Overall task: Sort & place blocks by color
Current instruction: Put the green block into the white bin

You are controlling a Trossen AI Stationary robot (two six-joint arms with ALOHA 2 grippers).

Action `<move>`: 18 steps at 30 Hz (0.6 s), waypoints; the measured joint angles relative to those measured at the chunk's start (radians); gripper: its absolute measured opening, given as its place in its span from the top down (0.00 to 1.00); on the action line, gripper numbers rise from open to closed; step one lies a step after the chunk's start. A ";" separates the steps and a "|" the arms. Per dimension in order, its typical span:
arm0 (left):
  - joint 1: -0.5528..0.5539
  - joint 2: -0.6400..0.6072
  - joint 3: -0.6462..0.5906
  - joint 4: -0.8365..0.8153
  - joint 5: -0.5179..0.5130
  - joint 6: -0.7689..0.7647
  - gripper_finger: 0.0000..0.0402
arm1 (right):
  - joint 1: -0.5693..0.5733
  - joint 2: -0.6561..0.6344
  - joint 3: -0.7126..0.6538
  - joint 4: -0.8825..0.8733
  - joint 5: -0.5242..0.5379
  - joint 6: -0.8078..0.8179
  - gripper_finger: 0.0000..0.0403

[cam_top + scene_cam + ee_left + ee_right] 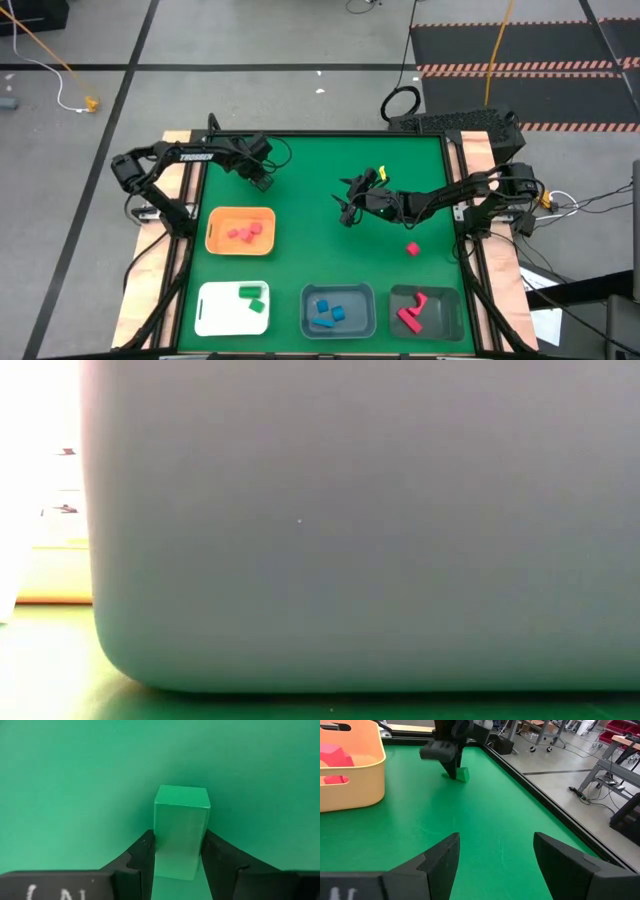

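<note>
My left gripper [262, 180] stands over the far left part of the green mat, shut on a small green block [181, 815]. The right wrist view shows this block [464, 774] low at the fingers' ends, close to the mat. My right gripper [345, 210] hovers open over the mat's middle [495, 850] and touches nothing. A loose red block [412, 248] lies on the mat toward the right. Red blocks [243, 233] lie in the orange tray [212, 232], green ones [252, 296] in the white tray [215, 315], and blue ones [328, 312] in the blue-grey tray [338, 290]. My left gripper pinches the green block between its two fingers [142, 852], one on each of two opposite side faces [162, 845]. The fingers come from above, pointing down at a slant. Whether the block's lower end touches the mat, I cannot tell.
A dark grey tray [452, 300] at the near right holds pink-red pieces [412, 312]. The trays line the mat's near edge, with the orange one behind the white. A grey tray wall [350, 520] fills the low view. Bare mat lies between the two grippers and along the far side.
</note>
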 joint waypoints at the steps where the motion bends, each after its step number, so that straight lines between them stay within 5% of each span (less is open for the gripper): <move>1: 0.000 -0.014 0.005 -0.007 0.018 0.000 0.68 | 0.000 0.000 0.000 0.000 0.000 0.000 0.39; 10: -0.074 -0.166 0.029 0.034 0.150 -0.027 0.68 | 0.000 0.000 0.000 0.001 0.003 0.000 0.39; 18: -0.301 -0.271 0.031 0.079 0.260 -0.148 0.68 | 0.000 0.000 0.000 0.019 0.003 0.001 0.39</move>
